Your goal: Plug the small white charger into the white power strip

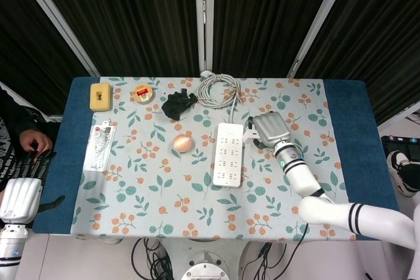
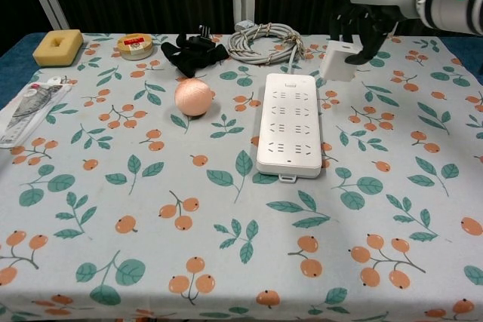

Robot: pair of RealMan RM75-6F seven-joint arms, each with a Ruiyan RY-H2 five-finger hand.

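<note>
The white power strip (image 1: 228,153) (image 2: 288,123) lies lengthwise in the middle of the floral cloth, sockets up, its grey cord coiled (image 1: 218,88) (image 2: 264,40) behind it. My right hand (image 1: 269,128) (image 2: 361,24) hovers above the table just right of the strip's far end and holds the small white charger (image 1: 249,136) (image 2: 338,61), which hangs below the fingers, clear of the strip. My left hand (image 1: 20,191) rests off the table's left edge, fingers extended with nothing in them; the chest view does not show it.
A peach ball (image 1: 183,142) (image 2: 193,96) sits left of the strip. A black crumpled item (image 1: 178,104) (image 2: 192,52), a tape roll (image 1: 142,93), a yellow sponge (image 1: 100,96) and a packaged item (image 1: 100,145) lie along the back and left. A person's hand (image 1: 36,140) is at the far left.
</note>
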